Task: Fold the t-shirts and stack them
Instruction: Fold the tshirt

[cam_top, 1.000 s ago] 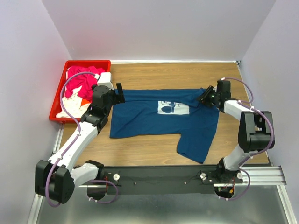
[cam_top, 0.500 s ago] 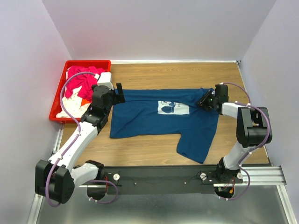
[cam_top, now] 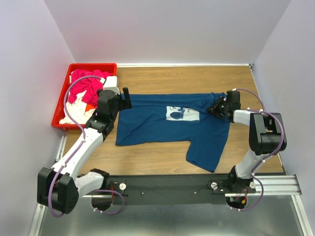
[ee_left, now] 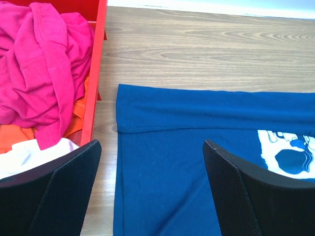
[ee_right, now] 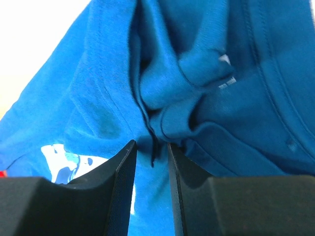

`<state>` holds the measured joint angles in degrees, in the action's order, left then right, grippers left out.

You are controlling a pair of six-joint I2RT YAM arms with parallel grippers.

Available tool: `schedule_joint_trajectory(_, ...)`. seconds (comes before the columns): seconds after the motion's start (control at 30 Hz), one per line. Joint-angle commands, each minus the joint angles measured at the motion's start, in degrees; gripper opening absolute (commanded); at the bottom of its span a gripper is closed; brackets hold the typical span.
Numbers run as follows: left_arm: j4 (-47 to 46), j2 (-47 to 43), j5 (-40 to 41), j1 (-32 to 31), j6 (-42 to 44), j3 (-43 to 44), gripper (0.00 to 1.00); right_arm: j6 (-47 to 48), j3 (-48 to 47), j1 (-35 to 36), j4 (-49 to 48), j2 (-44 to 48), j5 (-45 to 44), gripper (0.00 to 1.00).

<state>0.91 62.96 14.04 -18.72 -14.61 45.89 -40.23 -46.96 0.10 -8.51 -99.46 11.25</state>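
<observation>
The blue t-shirt is soft, dull cloth. The tabletop is wood with wavy lines, and the crate is smooth red plastic.

Plain, matt, pale lilac-grey walls close the space on three sides: the left wall, the back wall and the right wall, all under soft, even light. A light-brown wood-grain tabletop fills the middle of the frame, with a red rectangular plastic crate at its upper left. A brushed grey metal sheet spans the bottom edge.
</observation>
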Motion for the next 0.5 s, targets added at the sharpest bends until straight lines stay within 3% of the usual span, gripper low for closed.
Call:
schedule_joint_trajectory(0.0,-1.1,0.2,-0.5,0.1,-0.2,-0.1,0.92,1.2,-0.9,0.2,-3.0,-3.3,4.0,0.38)
schedule_joint_trajectory(0.47,-1.1,0.8,-1.0,0.1,-0.2,0.1,0.92,1.0,-3.4,0.2,-4.1,-3.2,10.6,0.30)
